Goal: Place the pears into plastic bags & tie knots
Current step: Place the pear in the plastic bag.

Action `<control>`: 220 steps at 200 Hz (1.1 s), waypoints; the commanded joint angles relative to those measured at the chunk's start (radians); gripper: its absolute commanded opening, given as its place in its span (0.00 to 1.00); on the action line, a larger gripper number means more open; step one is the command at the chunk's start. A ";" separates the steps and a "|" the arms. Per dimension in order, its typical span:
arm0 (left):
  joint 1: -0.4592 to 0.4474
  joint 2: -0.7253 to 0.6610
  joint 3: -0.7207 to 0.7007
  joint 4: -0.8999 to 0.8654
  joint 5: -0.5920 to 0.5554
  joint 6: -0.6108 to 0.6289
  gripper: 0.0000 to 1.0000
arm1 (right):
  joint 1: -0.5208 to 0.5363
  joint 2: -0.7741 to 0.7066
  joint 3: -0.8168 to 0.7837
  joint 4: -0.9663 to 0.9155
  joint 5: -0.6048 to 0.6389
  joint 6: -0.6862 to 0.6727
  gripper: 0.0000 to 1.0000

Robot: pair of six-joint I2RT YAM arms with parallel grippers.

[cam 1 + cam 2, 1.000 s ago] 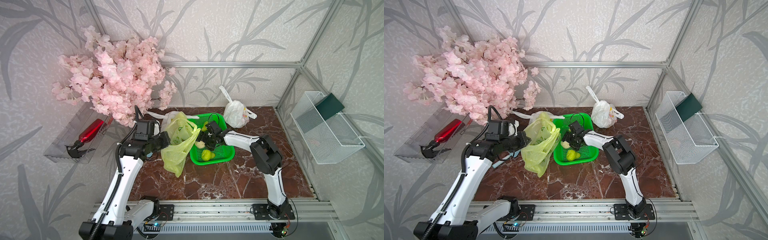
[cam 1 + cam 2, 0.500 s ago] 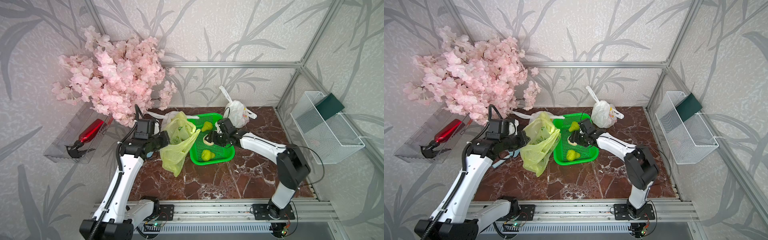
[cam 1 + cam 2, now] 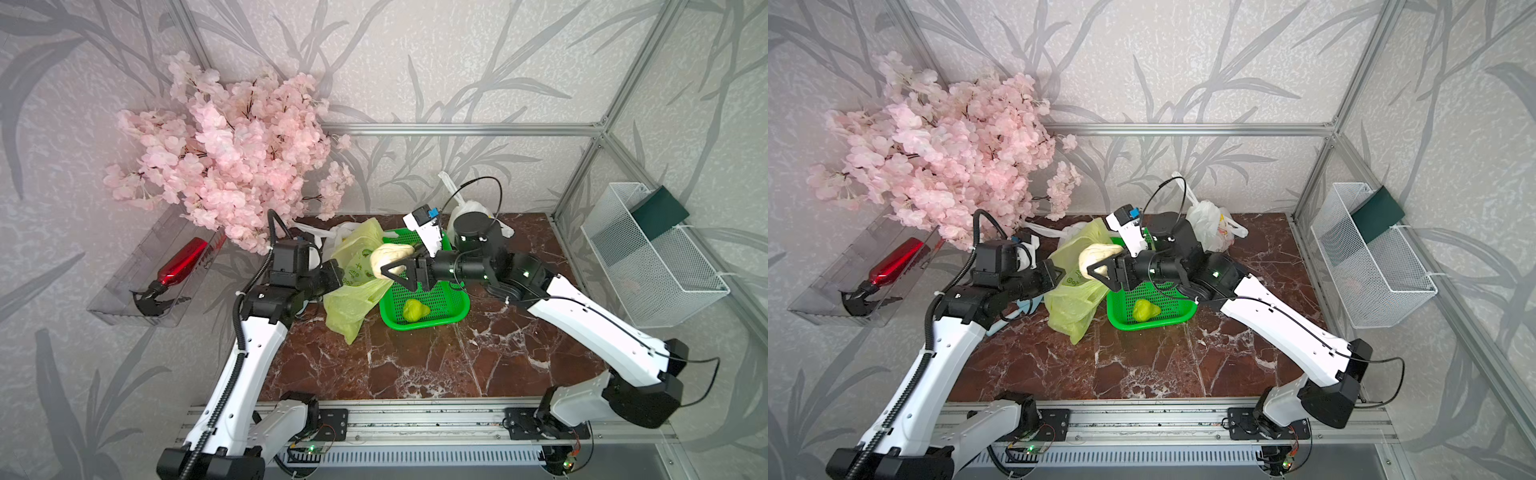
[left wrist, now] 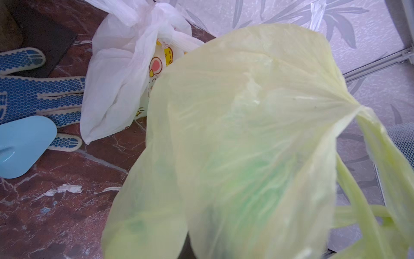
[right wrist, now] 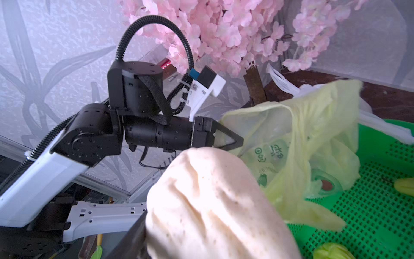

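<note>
**Veined red table, crowded toward its far side**

The red-brown marble table (image 3: 415,365) carries a green basket (image 3: 436,323) just past centre toward 12 o'clock. A white bag (image 3: 471,208) sits at 1 o'clock by the back edge. A second white bag (image 4: 112,94) lies at 11 o'clock. Around 9 o'clock a blue scoop (image 4: 24,145) lies over the fingers of a blue-dotted glove (image 4: 33,94), just beside that second bag.
</note>
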 commanded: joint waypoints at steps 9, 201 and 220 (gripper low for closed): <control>-0.015 -0.050 -0.021 0.045 0.026 -0.044 0.00 | 0.002 0.236 0.068 0.056 0.024 0.045 0.24; -0.058 -0.073 -0.251 0.315 0.231 -0.223 0.00 | -0.025 0.635 0.193 0.067 0.154 0.335 0.53; -0.044 -0.079 -0.274 0.333 0.231 -0.227 0.00 | -0.026 0.632 0.245 -0.079 0.280 0.253 0.60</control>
